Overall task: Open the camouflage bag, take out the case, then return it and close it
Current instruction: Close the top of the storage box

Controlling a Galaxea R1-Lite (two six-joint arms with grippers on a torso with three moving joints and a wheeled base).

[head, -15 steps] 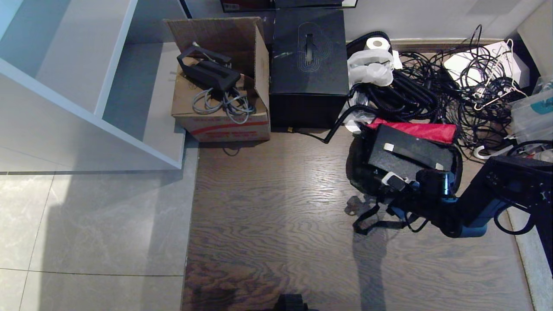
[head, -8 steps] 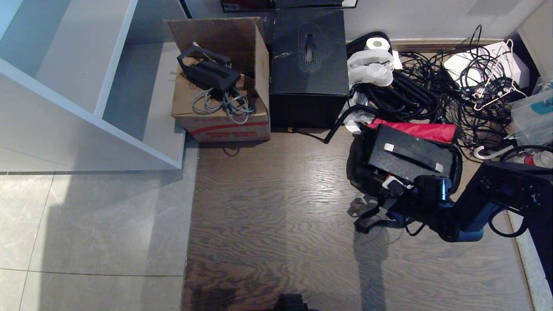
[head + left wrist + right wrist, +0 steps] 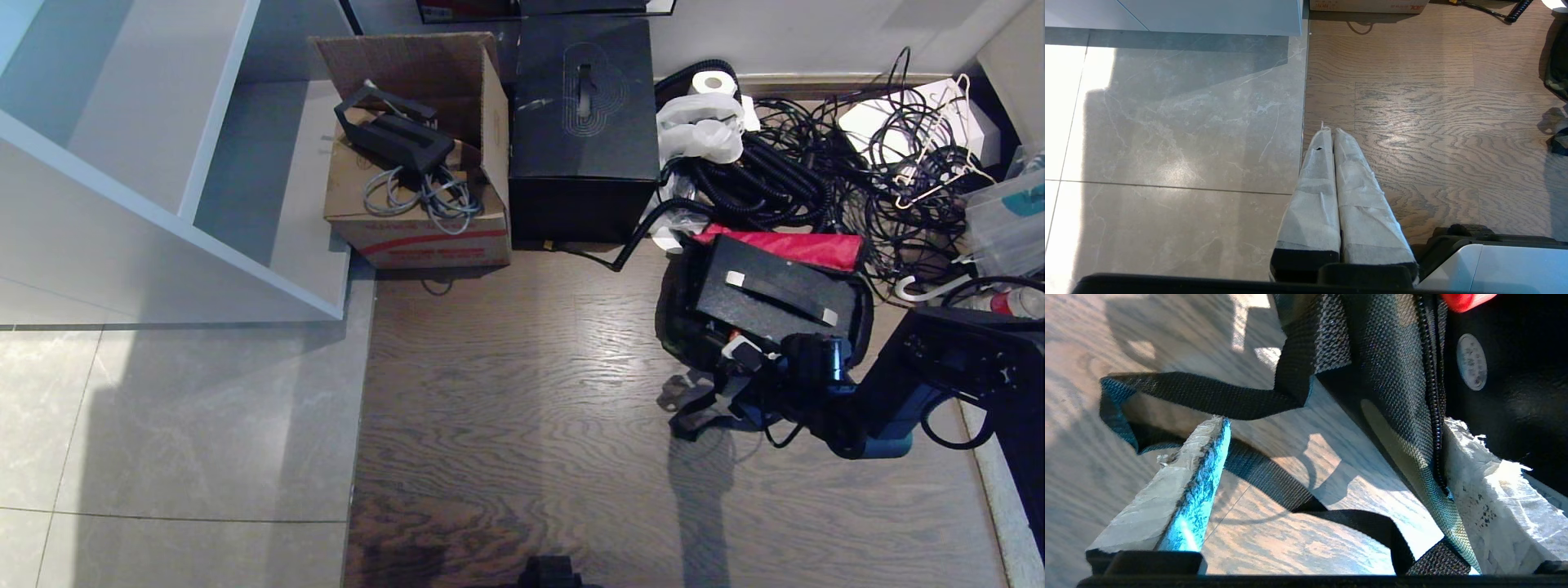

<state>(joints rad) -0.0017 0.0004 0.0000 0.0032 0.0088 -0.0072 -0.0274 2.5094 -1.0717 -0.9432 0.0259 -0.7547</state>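
Note:
The camouflage bag [image 3: 674, 327] lies open on the wooden floor at the right, its red lid lining [image 3: 792, 247] folded back. Inside it sits the case [image 3: 735, 306], speckled black with its handle on top. My right gripper [image 3: 735, 359] is at the bag's near edge, open wide. In the right wrist view my right gripper [image 3: 1335, 422] straddles the bag's camouflage wall [image 3: 1392, 375] and zip: one finger [image 3: 1486, 490] is on the case [image 3: 1515, 396] side, the other [image 3: 1196, 486] is over the floor by the black strap [image 3: 1200, 396]. My left gripper [image 3: 1331, 130] hangs shut and empty over the floor.
A tall black cube box [image 3: 584, 122] and a cardboard box [image 3: 416, 220] stand at the back. A tangle of black cables [image 3: 816, 171] lies behind the bag. A white shelf unit [image 3: 163, 180] fills the left side.
My right gripper and forearm have shifted slightly nearer and lower along the bag's near edge. Its jaws stay wide open. The bag and case have not moved.

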